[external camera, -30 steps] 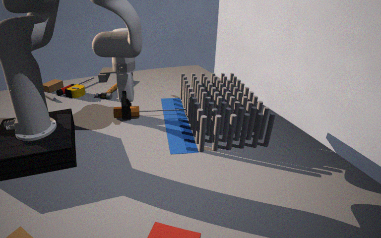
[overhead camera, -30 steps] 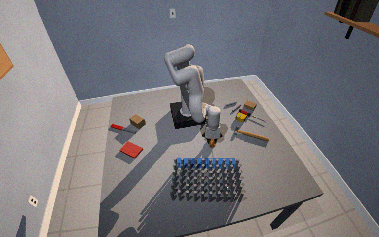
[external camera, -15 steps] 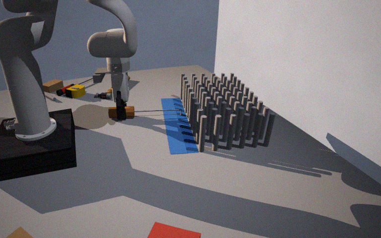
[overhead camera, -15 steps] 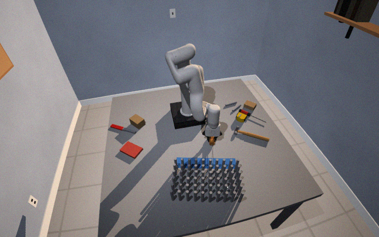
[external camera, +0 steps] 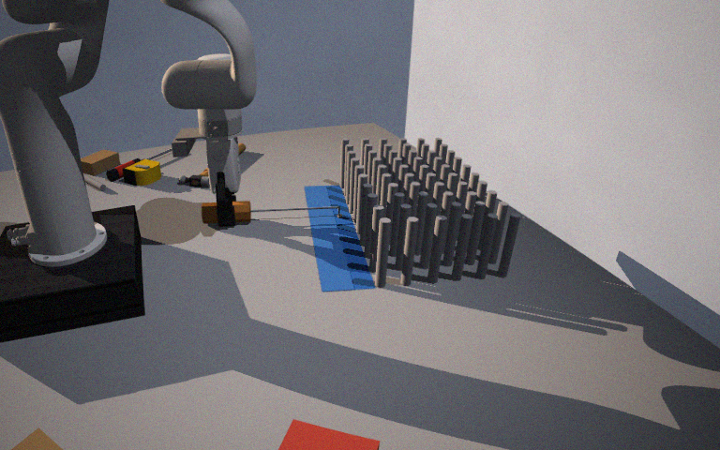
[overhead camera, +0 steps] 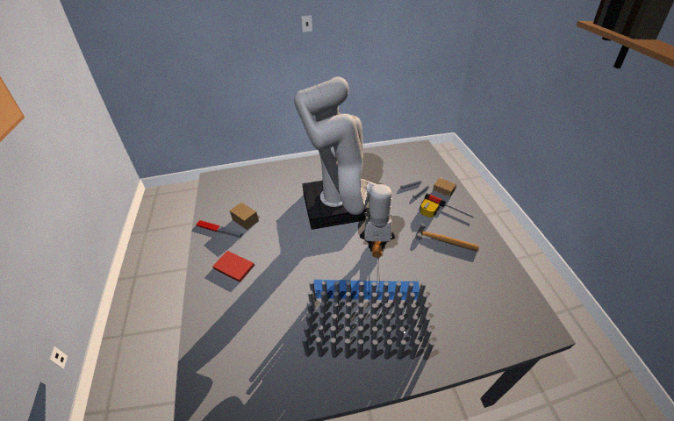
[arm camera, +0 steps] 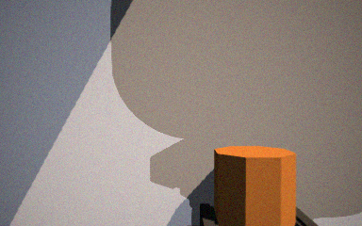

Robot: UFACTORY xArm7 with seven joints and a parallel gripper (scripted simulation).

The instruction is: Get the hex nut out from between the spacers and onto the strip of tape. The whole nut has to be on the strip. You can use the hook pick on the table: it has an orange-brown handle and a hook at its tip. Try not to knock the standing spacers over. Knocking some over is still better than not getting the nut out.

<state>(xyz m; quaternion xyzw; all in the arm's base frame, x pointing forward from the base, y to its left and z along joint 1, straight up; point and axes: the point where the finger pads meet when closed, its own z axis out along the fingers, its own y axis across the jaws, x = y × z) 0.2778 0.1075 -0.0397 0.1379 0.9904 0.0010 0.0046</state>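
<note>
My gripper (external camera: 224, 207) points straight down and is shut on the orange-brown handle (external camera: 225, 213) of the hook pick, low over the table. The handle also shows in the top view (overhead camera: 377, 249) and fills the lower middle of the wrist view (arm camera: 255, 185). The thin shaft runs level from the handle toward the spacers. Its hooked tip (external camera: 342, 213) lies over the blue tape strip (external camera: 337, 236), right at the first row of grey spacers (external camera: 425, 209). The strip lies along the arm side of the spacer block (overhead camera: 367, 320). I cannot make out the hex nut; a small dark bit sits at the hook tip.
A hammer (overhead camera: 448, 239), a yellow tape measure (overhead camera: 428, 207), a small wooden block (overhead camera: 444, 186) and small tools lie to the right of the arm's base (overhead camera: 330, 205). A red plate (overhead camera: 233, 265), a brown box (overhead camera: 243, 215) and a red-handled tool (overhead camera: 210, 225) lie to its left.
</note>
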